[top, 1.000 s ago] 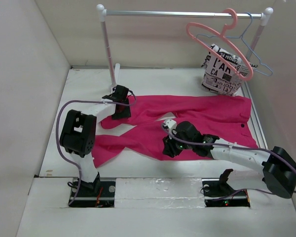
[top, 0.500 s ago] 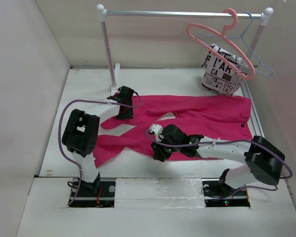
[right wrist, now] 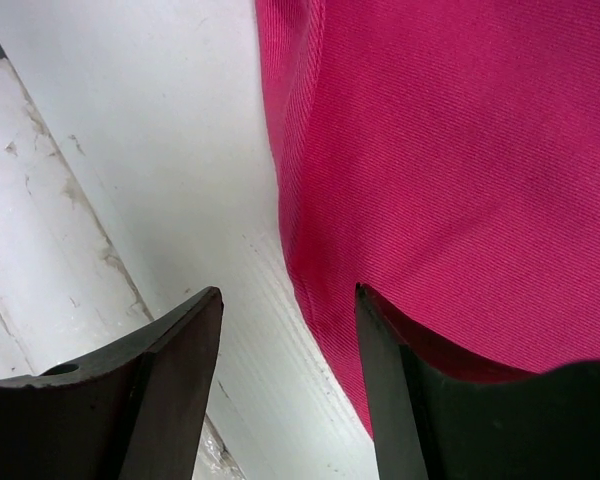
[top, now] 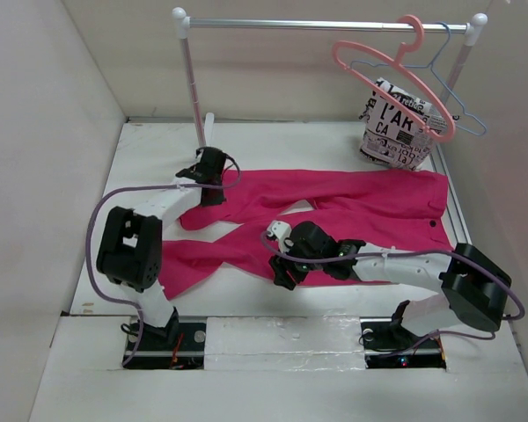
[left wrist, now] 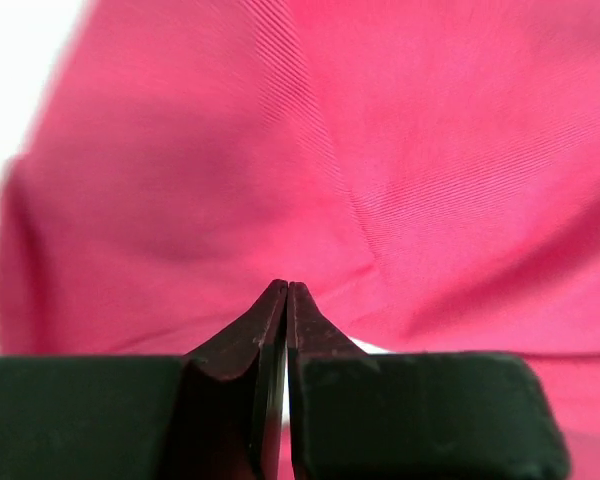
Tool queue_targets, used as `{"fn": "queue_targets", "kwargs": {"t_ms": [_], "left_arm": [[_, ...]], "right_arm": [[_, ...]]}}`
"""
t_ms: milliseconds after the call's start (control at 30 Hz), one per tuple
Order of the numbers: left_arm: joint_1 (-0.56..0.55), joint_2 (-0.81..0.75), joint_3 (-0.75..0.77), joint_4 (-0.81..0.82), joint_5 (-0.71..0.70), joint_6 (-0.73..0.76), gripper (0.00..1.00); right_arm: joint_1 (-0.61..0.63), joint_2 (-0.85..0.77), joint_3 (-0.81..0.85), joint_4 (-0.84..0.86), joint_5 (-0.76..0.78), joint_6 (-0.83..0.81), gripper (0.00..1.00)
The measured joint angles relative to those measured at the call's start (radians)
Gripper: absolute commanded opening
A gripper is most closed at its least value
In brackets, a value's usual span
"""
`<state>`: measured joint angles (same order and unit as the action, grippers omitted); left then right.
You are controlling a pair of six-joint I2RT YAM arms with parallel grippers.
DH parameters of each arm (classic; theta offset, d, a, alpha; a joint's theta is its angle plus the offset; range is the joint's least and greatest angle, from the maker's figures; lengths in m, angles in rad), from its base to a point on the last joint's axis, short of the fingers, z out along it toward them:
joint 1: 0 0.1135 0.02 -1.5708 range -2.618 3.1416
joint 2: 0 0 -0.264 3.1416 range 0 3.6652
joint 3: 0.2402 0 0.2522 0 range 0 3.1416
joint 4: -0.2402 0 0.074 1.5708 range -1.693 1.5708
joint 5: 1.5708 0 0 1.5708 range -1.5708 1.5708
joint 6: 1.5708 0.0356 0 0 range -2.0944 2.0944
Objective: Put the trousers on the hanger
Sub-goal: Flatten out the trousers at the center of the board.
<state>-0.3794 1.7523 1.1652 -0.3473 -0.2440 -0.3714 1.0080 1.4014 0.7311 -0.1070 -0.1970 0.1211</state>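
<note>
On the table (top: pixel 150 158) lie the trousers (top: pixel 361 198), hanger (top: pixel 397 59) on the rail (top: pixel 317 25).

the trousers (top: pixel 352 204) lie flat on the table (top: pixel 154 154), waist to the right and legs running left. the left gripper (top: pixel 213 195) is above the far leg's end, and the right gripper (top: pixel 281 276) is at the near leg's front edge. the hanger (top: pixel 389 69) hangs on the rail (top: pixel 308 25) beside a blue wire hanger (top: pixel 465 110), with a white lettered bag (top: pixel 394 132) below them.

Magenta trousers (top: pixel 370 198) lie flat, legs pointing left; salmon-pink hanger (top: pixel 396 60) hangs tilted.
</note>
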Motion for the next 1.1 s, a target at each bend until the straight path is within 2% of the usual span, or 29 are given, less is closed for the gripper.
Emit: {"fn": "queue_targets", "kwargs": {"t_ms": [67,133,300,433,533,600,667,933,1000,1033,1100], "left_arm": [[0.019,-0.069,-0.007,-0.003,0.034,0.006,0.25],[0.019,-0.100,-0.006,0.003,0.058,0.018,0.37],[-0.051,-0.069,0.011,0.011,0.107,0.027,0.34],[-0.064,0.014,0.043,0.006,0.107,0.031,0.23],[-0.058,0.068,0.061,0.004,0.071,0.031,0.20],[-0.057,0.091,0.063,-0.002,0.039,0.029,0.23],[-0.057,0.103,0.063,-0.007,0.021,0.031,0.32],[-0.057,0.123,0.056,0.015,0.013,0.030,0.36],[-0.057,0.122,0.053,0.020,0.019,0.030,0.31],[-0.057,0.122,0.053,0.022,0.020,0.030,0.16],[-0.057,0.122,0.051,0.029,0.010,0.030,0.04]], "right_arm": [[0.000,-0.005,-0.001,0.000,0.004,-0.005,0.61],[0.000,-0.008,-0.001,0.000,0.006,-0.010,0.61],[0.000,-0.010,-0.001,0.001,0.006,-0.015,0.60],[0.000,-0.013,-0.002,0.000,0.007,-0.016,0.60],[0.000,-0.035,-0.014,0.000,0.010,-0.015,0.60],[0.000,-0.058,-0.027,-0.001,0.015,-0.012,0.60],[0.000,-0.080,-0.042,-0.005,0.023,-0.011,0.60],[0.000,-0.112,-0.065,-0.022,0.033,0.000,0.60],[0.000,-0.112,-0.065,-0.022,0.033,0.000,0.60],[0.000,-0.112,-0.065,-0.023,0.033,0.000,0.60],[0.000,-0.112,-0.065,-0.023,0.034,0.000,0.60]]}}
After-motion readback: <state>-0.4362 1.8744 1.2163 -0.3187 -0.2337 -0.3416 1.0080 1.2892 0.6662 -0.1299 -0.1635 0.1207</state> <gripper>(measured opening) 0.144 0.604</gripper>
